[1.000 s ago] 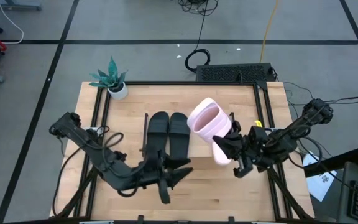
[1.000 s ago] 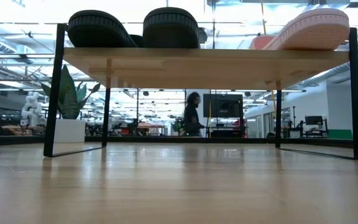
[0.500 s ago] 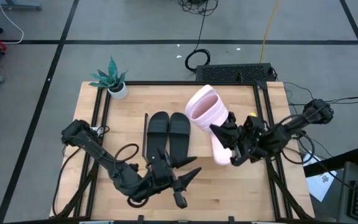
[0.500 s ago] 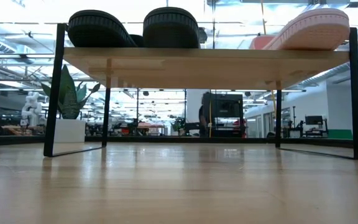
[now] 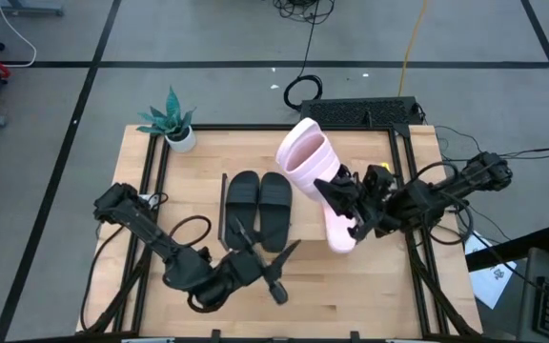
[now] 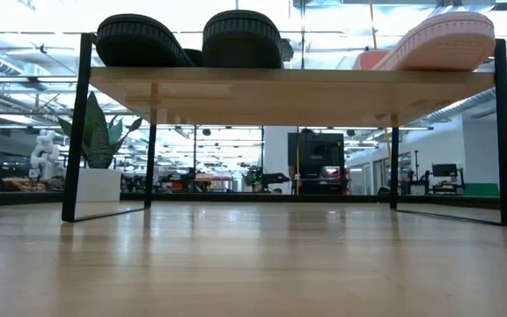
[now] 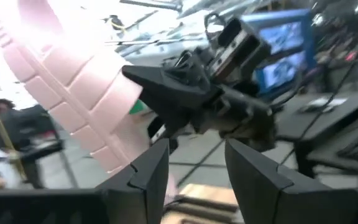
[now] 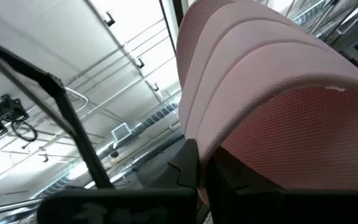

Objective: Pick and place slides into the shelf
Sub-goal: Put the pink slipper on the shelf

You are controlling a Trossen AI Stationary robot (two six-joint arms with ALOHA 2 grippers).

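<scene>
Wooden tabletop [image 5: 370, 286] scene: right gripper [image 5: 343, 192] pinches the raised pink slide [image 5: 305, 164] above the shelf [image 5: 198, 157], its long axis tilted toward the black pair [image 5: 258, 205]. Beside it lies the second pink slide [image 5: 339, 232]. Left gripper [image 5: 273, 272], half spread and empty, waits nearer the front.

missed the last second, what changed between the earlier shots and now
The right tool, shut on the raised pink slide, carried it toward the back left, nearer the black pair. The left tool twisted nearly in place near the table's front, holding nothing. The black pair and the other pink slide stayed on the shelf. A person seen earlier behind the table has gone from the low view.
</scene>
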